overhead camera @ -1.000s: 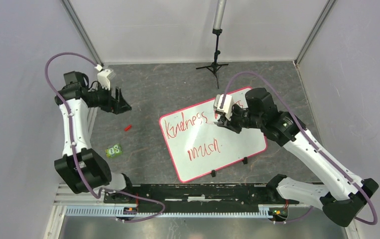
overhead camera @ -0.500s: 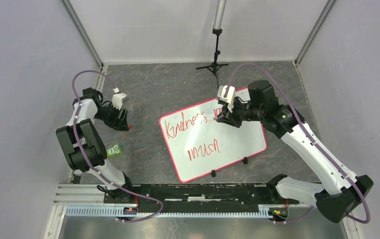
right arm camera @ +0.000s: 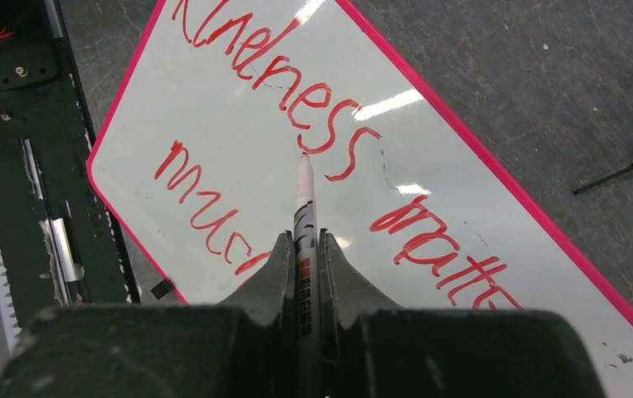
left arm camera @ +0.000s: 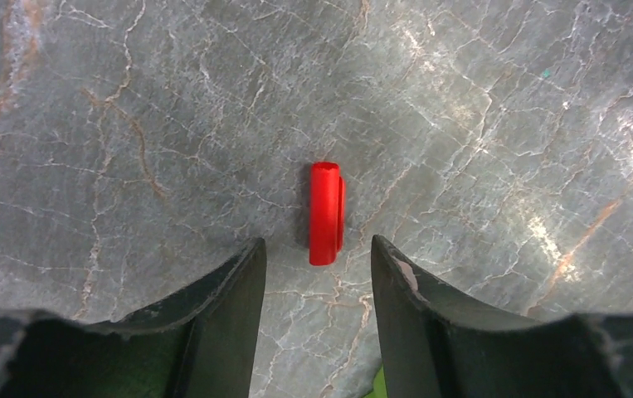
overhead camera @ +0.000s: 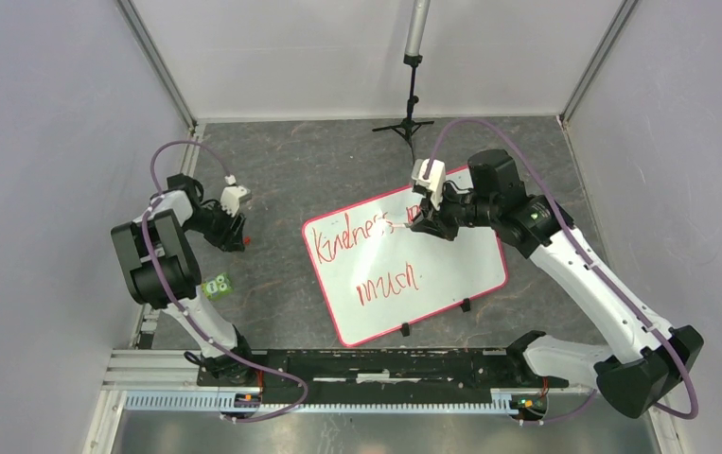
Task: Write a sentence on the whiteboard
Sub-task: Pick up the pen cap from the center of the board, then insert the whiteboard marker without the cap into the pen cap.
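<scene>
The whiteboard [overhead camera: 451, 265] lies tilted on the grey table, with a red-pink rim. The sentence [overhead camera: 347, 238] is in red marker: "Kindness" on top, "much" [overhead camera: 388, 282] below, and a word starting "matte" [right arm camera: 441, 245] shows in the right wrist view. My right gripper [right arm camera: 305, 236] is shut on a white marker [right arm camera: 304, 195], whose tip is in the air over the end of "Kindness" [right arm camera: 296, 99]. My left gripper [left arm camera: 316, 249] is low over the table, open. A small red cap [left arm camera: 325, 213] lies just ahead of its fingertips, its near end level with them and touching neither finger.
A small green object [overhead camera: 216, 285] lies near the left arm. A black tripod stand [overhead camera: 406, 123] stands at the back. A black rail [overhead camera: 385, 364] runs along the near edge. Black clips [overhead camera: 465, 305] sit on the board's near rim. Grey walls close in both sides.
The left arm has folded in and come down to the red cap, and its jaws have narrowed. The right gripper with the marker has shifted slightly along the top line.
</scene>
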`<act>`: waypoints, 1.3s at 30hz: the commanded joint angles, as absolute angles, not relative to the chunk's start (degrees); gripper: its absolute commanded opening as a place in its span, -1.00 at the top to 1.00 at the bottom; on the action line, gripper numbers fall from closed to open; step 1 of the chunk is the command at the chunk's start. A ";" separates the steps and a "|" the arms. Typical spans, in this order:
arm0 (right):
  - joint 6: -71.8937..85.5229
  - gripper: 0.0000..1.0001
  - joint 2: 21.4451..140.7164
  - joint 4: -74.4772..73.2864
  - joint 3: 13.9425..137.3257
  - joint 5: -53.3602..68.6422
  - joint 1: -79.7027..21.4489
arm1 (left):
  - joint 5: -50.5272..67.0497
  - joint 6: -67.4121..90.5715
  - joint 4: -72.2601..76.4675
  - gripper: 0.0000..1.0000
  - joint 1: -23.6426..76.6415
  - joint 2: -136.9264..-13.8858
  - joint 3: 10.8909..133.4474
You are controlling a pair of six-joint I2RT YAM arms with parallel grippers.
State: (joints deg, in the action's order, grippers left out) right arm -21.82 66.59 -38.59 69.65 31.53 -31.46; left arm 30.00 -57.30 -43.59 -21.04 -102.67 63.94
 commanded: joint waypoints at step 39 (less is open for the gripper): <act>-12.66 1.00 70.84 -34.79 78.72 45.02 -23.78 | 35.72 -40.20 -59.73 0.95 -2.63 -73.52 82.86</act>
State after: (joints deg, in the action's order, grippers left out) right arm -15.92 71.07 -37.71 77.47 37.89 -26.28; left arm 33.36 -49.23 -52.10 -9.96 -77.80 76.23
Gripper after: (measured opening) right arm 0.114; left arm 0.205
